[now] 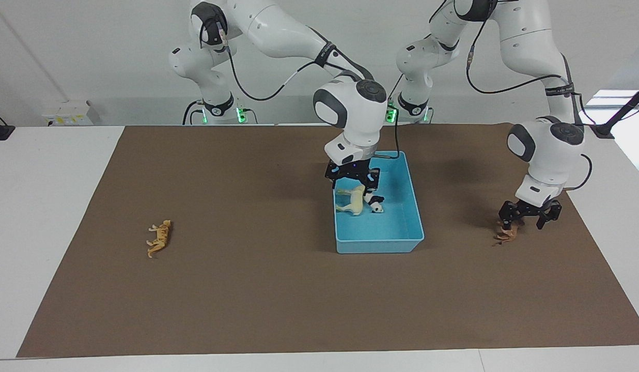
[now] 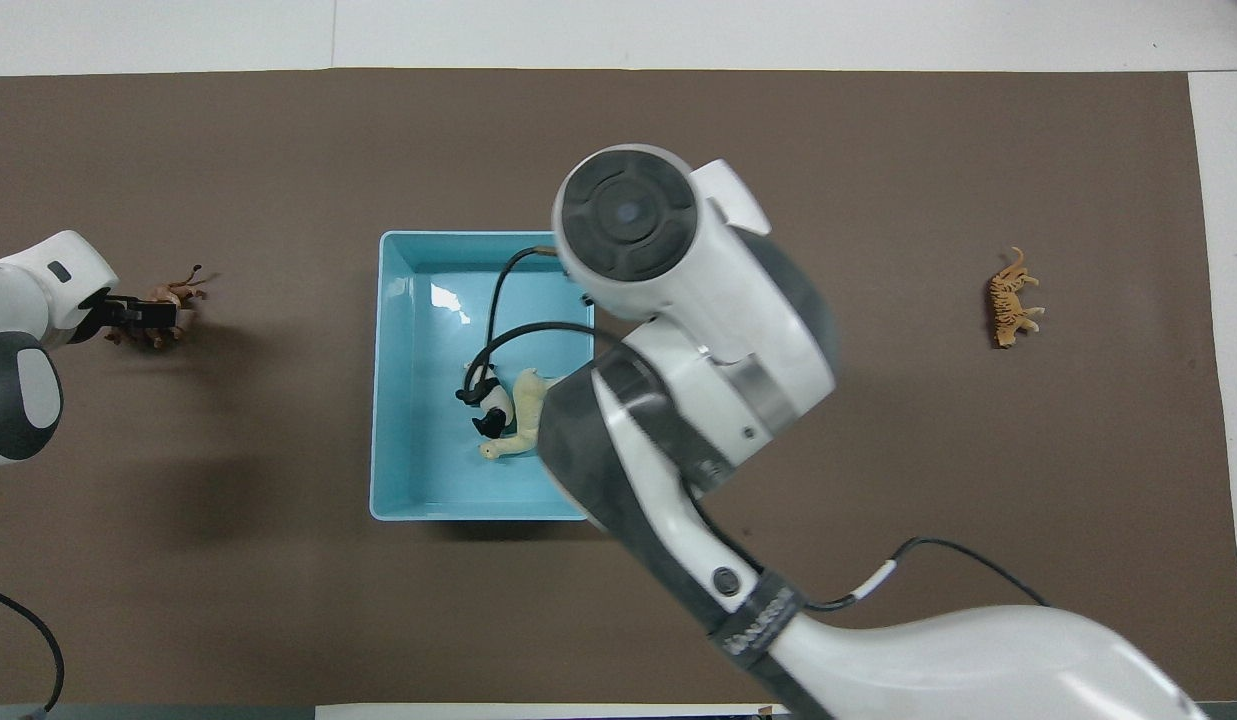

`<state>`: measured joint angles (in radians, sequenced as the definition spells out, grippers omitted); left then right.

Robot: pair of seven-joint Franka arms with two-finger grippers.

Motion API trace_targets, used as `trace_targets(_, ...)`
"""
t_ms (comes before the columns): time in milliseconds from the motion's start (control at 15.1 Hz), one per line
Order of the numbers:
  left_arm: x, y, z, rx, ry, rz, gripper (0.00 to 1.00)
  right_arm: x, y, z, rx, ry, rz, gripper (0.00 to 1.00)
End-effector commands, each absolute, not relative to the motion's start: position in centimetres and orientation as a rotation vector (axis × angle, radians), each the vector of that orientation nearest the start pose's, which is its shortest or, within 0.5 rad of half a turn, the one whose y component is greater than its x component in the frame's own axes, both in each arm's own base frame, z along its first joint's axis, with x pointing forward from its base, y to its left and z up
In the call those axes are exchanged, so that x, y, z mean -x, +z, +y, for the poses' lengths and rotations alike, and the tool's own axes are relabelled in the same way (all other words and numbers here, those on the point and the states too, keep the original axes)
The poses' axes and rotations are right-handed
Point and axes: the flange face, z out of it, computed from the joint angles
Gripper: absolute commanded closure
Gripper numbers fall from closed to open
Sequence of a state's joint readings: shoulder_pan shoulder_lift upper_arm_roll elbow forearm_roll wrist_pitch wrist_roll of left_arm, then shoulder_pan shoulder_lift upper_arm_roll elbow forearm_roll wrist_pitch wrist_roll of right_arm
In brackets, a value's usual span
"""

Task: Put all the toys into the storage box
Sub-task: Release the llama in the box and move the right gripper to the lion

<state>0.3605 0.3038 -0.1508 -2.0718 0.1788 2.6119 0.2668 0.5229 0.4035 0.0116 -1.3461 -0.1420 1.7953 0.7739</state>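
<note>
Facing view — right end effector (image 1: 354, 182) spread empty over storage box (image 1: 396, 243); left end effector (image 1: 529, 214) spread astride brown figurine (image 1: 507, 232).

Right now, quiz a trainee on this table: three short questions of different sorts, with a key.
1. True or false: the orange tiger lies inside the blue storage box.
2. Multiple choice: which toys are in the box? A) the panda and the cream llama; B) the tiger and the brown figurine; C) none.
3. Short answer: which arm's tool is down at the brown figurine, and which is over the box?

Key:
1. False; it lies on the brown mat toward the right arm's end.
2. A.
3. The left tool is at the brown figurine; the right tool is over the box.
</note>
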Motion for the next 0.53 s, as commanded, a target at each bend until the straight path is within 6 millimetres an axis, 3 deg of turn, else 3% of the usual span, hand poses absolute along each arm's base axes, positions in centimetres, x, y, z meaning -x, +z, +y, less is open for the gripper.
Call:
trace_targets(0,-59.0,30.5,13.1,2.976,-0.330,0.282,0.00,-61.4,52.4,25.2,3.242,-0.113,0.175,0.00)
trace_targets(198,-58.7,29.8,12.8,2.984,-0.312,0.282,0.00,-63.0,52.4,17.3,3.258,-0.069,0.151,0.00)
trace_targets(264,-58.6,29.8,12.8,2.984,-0.314,0.282,0.00,-63.6,51.6,14.7,3.260,-0.057,0.167,0.00)
trace_targets(396,-58.5,29.6,12.8,2.986,-0.307,0.281,0.00,-63.4,49.5,6.8,3.267,0.013,0.184,0.00)
trace_targets(462,-58.3,29.4,12.9,2.988,-0.301,0.279,0.01,-63.0,48.2,4.0,3.269,0.028,0.125,0.00)
